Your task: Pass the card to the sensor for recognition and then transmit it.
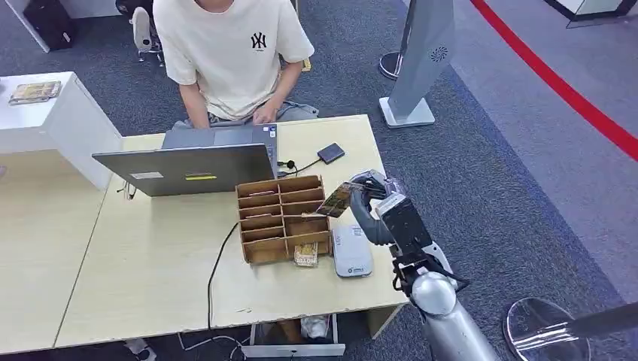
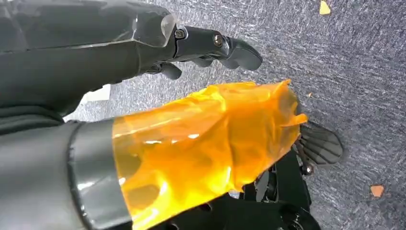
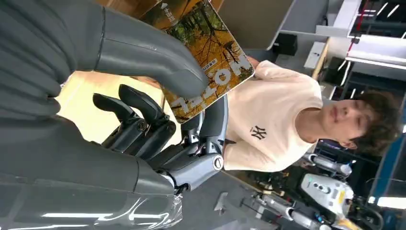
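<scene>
Three cams: one high overview, two strapped in tight at the wrists.

Head cam sits up high looking forward and down over the desk (image 1: pixel 150 278), with the right arm coming in past its right edge. Right wrist cam is right behind the right hand (image 3: pixel 143 124), turned sideways, facing across the desk at the person (image 3: pixel 287 120) seated at the far edge; head cam catches that person (image 1: pixel 233 53) too. Left wrist cam hangs behind the left hand (image 2: pixel 191 96), aimed down at grey carpet (image 2: pixel 354 57).

The card (image 3: pixel 203 57) is partly hidden by the thumb and fingers (image 3: pixel 143 108) and cut off at the frame's top edge.
</scene>
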Controlling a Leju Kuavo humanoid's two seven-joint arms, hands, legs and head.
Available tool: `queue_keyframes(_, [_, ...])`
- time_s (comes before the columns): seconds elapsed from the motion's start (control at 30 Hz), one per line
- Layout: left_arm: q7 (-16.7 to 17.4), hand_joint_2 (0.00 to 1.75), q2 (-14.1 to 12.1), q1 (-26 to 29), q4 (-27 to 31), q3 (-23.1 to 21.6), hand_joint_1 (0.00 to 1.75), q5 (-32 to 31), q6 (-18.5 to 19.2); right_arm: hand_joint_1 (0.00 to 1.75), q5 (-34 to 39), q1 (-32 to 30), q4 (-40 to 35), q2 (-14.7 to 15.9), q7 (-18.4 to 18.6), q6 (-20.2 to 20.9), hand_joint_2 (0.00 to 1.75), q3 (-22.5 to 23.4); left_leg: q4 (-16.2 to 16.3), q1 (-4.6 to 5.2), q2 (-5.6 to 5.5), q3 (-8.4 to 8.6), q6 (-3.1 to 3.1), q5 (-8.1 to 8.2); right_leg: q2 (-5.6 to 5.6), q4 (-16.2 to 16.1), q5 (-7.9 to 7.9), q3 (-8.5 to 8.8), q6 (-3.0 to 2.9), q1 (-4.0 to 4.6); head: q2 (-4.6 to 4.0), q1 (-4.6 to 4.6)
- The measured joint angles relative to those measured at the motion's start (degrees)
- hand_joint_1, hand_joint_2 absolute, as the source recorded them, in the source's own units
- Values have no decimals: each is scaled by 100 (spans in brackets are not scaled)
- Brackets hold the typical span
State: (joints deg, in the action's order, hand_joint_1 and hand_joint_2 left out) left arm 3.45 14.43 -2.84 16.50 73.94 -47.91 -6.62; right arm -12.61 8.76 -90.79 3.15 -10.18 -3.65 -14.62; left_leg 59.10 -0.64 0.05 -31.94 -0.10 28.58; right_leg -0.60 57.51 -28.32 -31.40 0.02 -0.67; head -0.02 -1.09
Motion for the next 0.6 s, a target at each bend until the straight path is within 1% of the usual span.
queue_keyframes(0.23, [0,0,-24,-1,-2,0,0,-63,-7,175,-243,175,-28,0,-29,-98,175,-234,0,0,0,0,-1,0,1,0,0,-1,0,0,0,-2])
queue_keyframes(0.6, [2,0,-48,-17,-4,-2,0,-186,-7,175,-490,483,-26,0,-9,-103,175,-558,0,0,-1,0,-1,-1,-1,0,0,0,0,0,0,0])
